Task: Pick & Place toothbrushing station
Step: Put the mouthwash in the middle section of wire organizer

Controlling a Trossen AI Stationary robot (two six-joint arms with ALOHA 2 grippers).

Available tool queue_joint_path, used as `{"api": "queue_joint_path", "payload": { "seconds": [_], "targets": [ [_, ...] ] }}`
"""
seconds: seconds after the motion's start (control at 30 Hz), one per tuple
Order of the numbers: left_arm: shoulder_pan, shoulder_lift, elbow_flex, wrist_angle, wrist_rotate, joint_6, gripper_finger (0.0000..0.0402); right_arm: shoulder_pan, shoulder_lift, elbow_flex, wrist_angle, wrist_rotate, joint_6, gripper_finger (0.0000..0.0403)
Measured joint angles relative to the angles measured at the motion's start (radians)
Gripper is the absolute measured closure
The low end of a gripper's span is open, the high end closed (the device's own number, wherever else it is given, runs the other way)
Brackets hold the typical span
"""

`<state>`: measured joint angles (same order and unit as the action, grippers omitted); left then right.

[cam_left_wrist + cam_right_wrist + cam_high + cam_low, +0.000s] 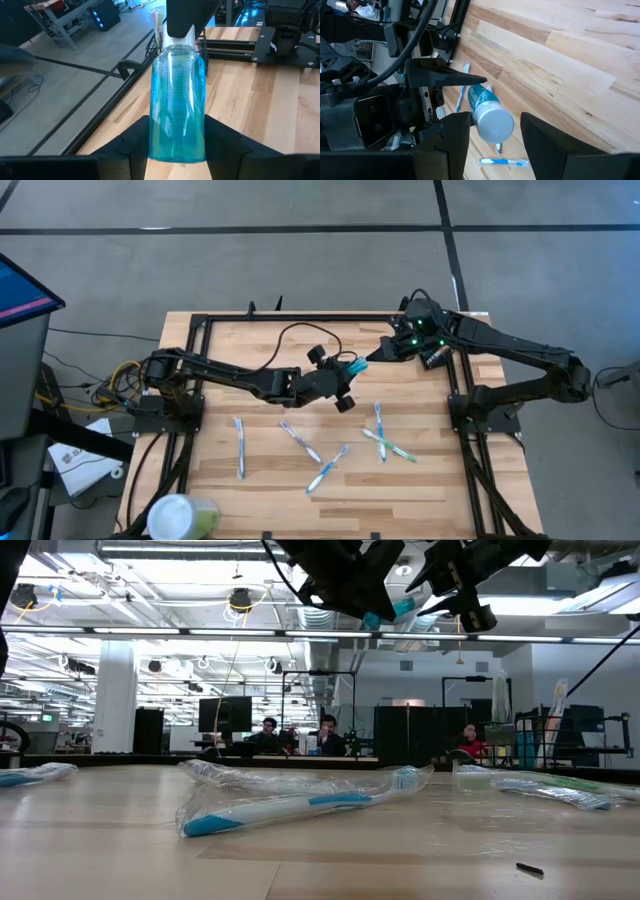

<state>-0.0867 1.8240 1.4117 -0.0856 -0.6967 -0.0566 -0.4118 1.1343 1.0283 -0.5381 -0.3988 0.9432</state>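
Hanging well above the table, the left gripper is clamped on the lower half of a clear blue bottle, which sticks out ahead of its fingers with the white cap leading. The right gripper faces it nose to nose. Its fingers stand apart on either side of that cap, and I can't see either one touching it, so this looks like a mid-air handover about to close. To do it well, I'd push the right gripper a little further on so its fingers pass the cap and meet the blue body, since a smooth round cap could slip or pop off. It should close squarely across the bottle's width, and the left should let go only once that grip looks firm. Both arms should hold steady while the bottle changes grippers. The holder seems to be the small dark boxy thing just behind the right gripper, under its arm, though it is too small to be sure. Wrapped toothbrushes lie scattered on the boards well below and beyond the left gripper. A pale green cup sits far off at the table's near corner.
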Motion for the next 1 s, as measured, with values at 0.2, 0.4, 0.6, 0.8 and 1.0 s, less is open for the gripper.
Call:
{"api": "queue_joint_path", "payload": {
  "seconds": [0.2,0.4,0.6,0.8,1.0],
  "targets": [
    [0.0,0.0,0.0,0.013,0.012,0.016,0.0254,0.0,0.0,0.0,0.0,0.0,0.0,0.0238],
    [0.0,0.0,0.0,0.033,0.02,0.046,0.0253,0.0,0.0,0.0,0.001,-0.001,0.0,0.0238],
    [0.0,0.0,0.0,0.037,0.019,0.046,0.0253,0.0,0.0,0.0,0.0,-0.028,0.0,0.0245],
    [0.0,0.0,0.0,0.043,0.016,0.047,0.0253,0.005,0.0,0.0,0.003,-0.072,0.042,0.026],
    [-0.003,0.0,0.0,0.044,0.014,0.051,0.0253,0.006,0.0,0.0,0.019,-0.071,0.05,0.0264]
  ]
}}
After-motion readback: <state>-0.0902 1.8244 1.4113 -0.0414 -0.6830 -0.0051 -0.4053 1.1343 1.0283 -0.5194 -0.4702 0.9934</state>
